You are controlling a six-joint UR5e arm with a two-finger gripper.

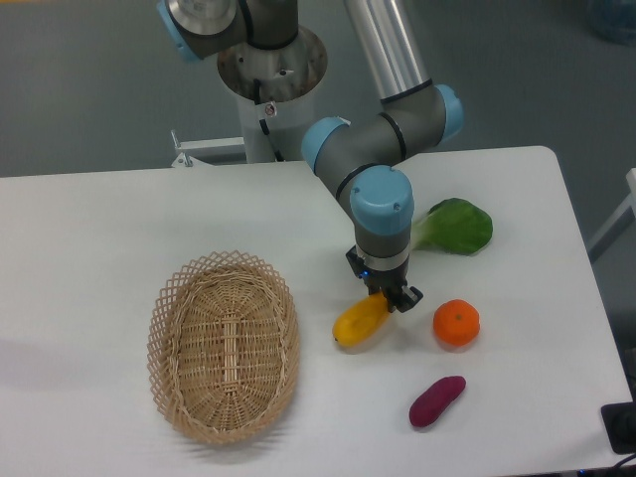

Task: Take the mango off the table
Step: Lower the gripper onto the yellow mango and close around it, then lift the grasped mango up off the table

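Note:
The mango is a yellow-orange elongated fruit lying slantwise on the white table, right of the basket. My gripper points straight down over the mango's upper right end. Its dark fingers sit against both sides of that end and grip it. The mango's lower left end rests at table level; I cannot tell whether it is lifted.
A woven wicker basket stands to the left of the mango. A round orange lies just right of the gripper. A purple sweet potato is near the front edge, and a green leafy vegetable behind the arm.

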